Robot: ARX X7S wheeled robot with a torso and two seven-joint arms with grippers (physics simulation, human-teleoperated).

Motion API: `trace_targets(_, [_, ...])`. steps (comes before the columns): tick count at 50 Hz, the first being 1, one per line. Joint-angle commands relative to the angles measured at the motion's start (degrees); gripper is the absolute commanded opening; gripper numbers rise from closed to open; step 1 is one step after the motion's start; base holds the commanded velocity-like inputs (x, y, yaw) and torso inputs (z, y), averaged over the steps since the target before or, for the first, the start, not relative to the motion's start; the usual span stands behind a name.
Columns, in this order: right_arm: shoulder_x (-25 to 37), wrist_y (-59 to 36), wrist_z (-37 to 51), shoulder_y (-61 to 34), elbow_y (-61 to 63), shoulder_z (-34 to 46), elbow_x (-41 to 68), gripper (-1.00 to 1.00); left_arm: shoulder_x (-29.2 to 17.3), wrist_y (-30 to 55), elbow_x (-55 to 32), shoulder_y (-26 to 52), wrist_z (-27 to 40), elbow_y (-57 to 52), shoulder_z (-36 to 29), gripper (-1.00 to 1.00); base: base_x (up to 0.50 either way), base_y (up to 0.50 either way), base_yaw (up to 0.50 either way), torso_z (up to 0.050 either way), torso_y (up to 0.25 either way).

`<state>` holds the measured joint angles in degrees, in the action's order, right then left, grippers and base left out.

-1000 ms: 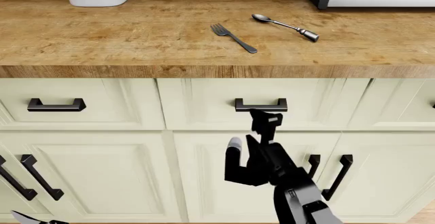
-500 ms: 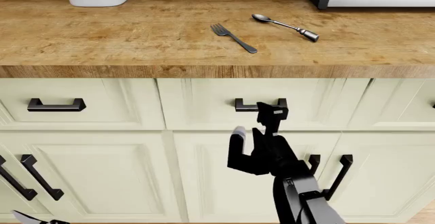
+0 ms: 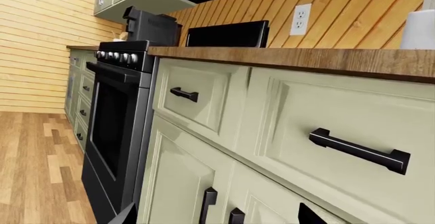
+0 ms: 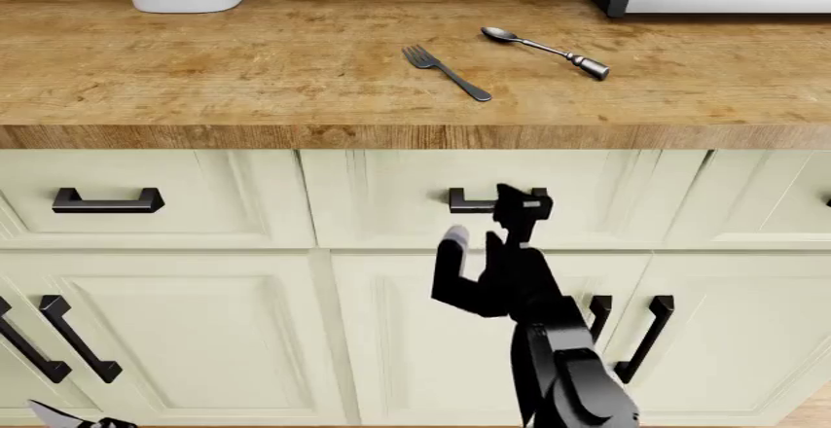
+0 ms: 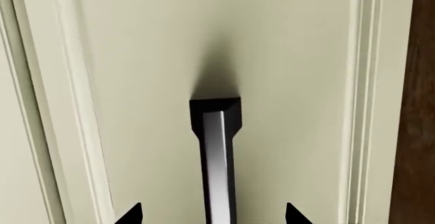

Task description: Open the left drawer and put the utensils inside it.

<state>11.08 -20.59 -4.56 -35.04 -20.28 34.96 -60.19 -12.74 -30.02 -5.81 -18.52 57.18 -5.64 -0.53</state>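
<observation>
Left drawer (image 4: 389, 199): shut, front flush with the neighbouring drawer (image 4: 195, 199). I take this one, below the utensils, as your target; the pictures alone do not settle it.
Drawer handle (image 5: 217, 158): short black bar, not yet gripped.
Fork (image 4: 446, 71): lying flat on the wooden countertop (image 4: 260, 68), above the drawer and untouched.
Spoon (image 4: 546, 51): on the same countertop, near the fork but apart from it, thick handle end pointing to your right.
Right gripper (image 4: 487, 229): up at the handle. In the right wrist view its fingertips (image 5: 132, 215) stand spread on either side of the bar, with nothing clamped.
Left gripper (image 3: 217, 220): low by the cabinet doors (image 4: 195, 340), tips spread wide, holding nothing.
Done: only the reach to the handle, in my judgement.
Left: close on the bar, pull the drawer out, then carry the fork and spoon in one at a time.
Progress: early; no task thing has been displaced from where it lies.
</observation>
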Motion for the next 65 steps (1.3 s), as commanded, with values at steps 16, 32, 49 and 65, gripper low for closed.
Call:
trace_targets(16, [-3.76,-1.46,4.55,-3.06,-6.20,0.90,0.08,1.00,-0.23,-0.34,-0.29,0.04,0.35,0.24,-0.40,1.00,0.00,0.00,0.00,0.000,0.000])
trace_targets(32, [-5.73,-1.46,8.19,-4.10,-10.79,2.08,0.35,1.00,-0.42,-0.43,-0.42,0.04,0.52,0.40,-0.62,1.00,0.00,0.00,0.00,0.000,0.000])
trace_targets(49, [-3.75,-0.25,6.69,-3.43,-9.41,3.34,1.16,-1.00,-0.65,0.01,-0.33,0.16,0.81,0.09,-0.84,1.00,0.00,0.00,0.00,0.000,0.000])
trace_targets(65, [-1.55,2.30,7.50,-0.95,-8.25,5.02,1.70,-1.00,-0.78,-0.06,-0.06,0.02,1.20,-0.14,-0.94,1.00,0.00,0.00,0.00,0.000,0.000])
